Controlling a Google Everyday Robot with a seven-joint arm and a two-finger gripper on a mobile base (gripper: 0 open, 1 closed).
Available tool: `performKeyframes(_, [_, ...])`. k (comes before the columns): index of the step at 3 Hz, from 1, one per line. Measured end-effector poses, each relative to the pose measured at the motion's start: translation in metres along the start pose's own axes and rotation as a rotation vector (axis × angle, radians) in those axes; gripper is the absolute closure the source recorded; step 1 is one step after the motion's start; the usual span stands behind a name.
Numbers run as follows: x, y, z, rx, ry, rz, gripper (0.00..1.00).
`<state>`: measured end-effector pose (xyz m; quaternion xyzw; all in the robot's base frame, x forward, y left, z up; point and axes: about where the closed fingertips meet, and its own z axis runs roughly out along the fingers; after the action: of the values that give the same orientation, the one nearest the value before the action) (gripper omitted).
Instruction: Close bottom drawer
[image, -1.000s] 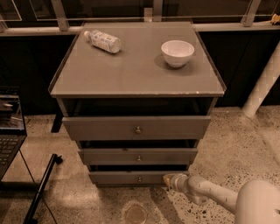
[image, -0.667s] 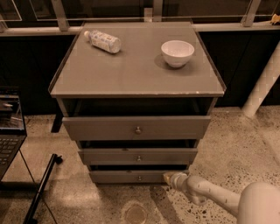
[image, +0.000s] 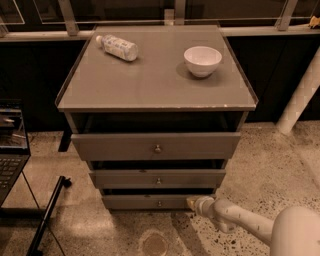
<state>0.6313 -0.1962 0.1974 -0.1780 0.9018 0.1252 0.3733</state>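
The bottom drawer (image: 150, 202) is the lowest, narrowest-looking grey-brown front of the cabinet, with a small round knob (image: 159, 203). It stands slightly pulled out, with a dark gap above it. My gripper (image: 192, 203) is at the end of my white arm, which reaches in from the lower right, and it is against the right end of the bottom drawer's front.
The top drawer (image: 156, 146) and middle drawer (image: 157, 178) also stand out from the cabinet. A white bowl (image: 202, 60) and a lying bottle (image: 117, 47) are on the cabinet top. A laptop (image: 10, 150) and a black stand leg (image: 47, 215) are at the left. A white post (image: 300, 95) is at the right.
My gripper has hardly moved against the bottom drawer's front. The drawers look the same.
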Motion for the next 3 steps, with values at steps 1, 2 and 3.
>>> performKeyframes(1, [0.001, 0.001, -0.001, 0.0, 0.0, 0.0, 1.0])
performKeyframes(2, [0.022, 0.004, -0.007, -0.06, 0.057, 0.022, 1.0])
performKeyframes(3, [0.07, 0.005, -0.019, -0.166, 0.21, 0.086, 1.0])
